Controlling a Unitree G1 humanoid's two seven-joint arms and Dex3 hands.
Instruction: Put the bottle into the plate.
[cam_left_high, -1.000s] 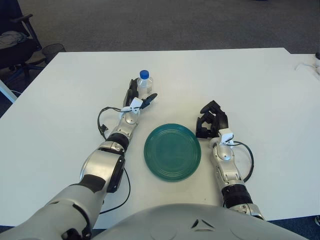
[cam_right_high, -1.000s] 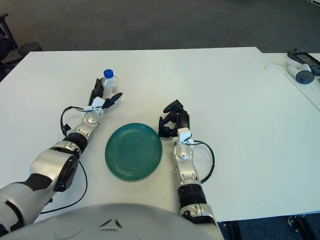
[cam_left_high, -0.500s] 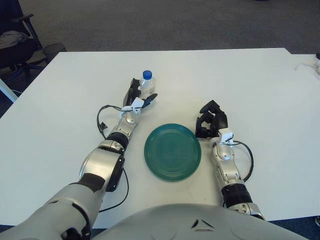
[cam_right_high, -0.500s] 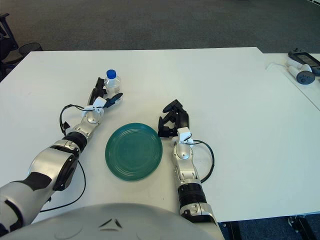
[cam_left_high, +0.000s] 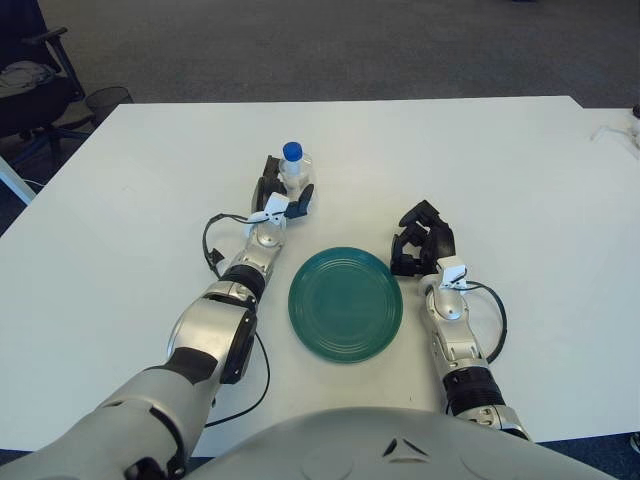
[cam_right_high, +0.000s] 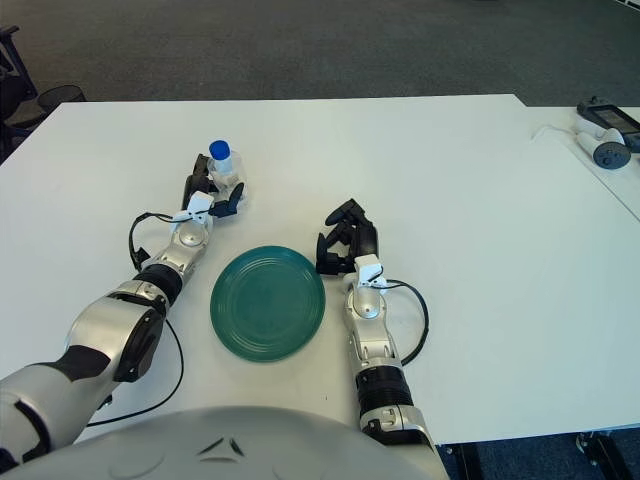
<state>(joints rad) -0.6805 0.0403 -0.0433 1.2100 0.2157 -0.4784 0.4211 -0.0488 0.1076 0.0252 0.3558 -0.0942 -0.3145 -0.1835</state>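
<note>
Green and round, the plate (cam_left_high: 345, 304) lies flat on the white table (cam_left_high: 120, 200), and nothing is in it. Everything else sits around this plate.

Up and to the left of the plate stands the bottle (cam_left_high: 294, 172). It is small and see-through, with a blue cap (cam_left_high: 291, 151) on top. It stands up straight on the table, a little way from the plate and not touching it. If there is any water inside, it is too hard to see.

Black fingers of the left hand (cam_left_high: 277, 192) wrap around the bottle from both sides, so this hand is gripping it. The shiny silver left arm (cam_left_high: 236, 283) runs along the left side of the plate.

On the right side of the plate, just past its rim, is the right hand (cam_left_high: 421, 239). Its fingers are curled in and it has nothing in them.
</note>
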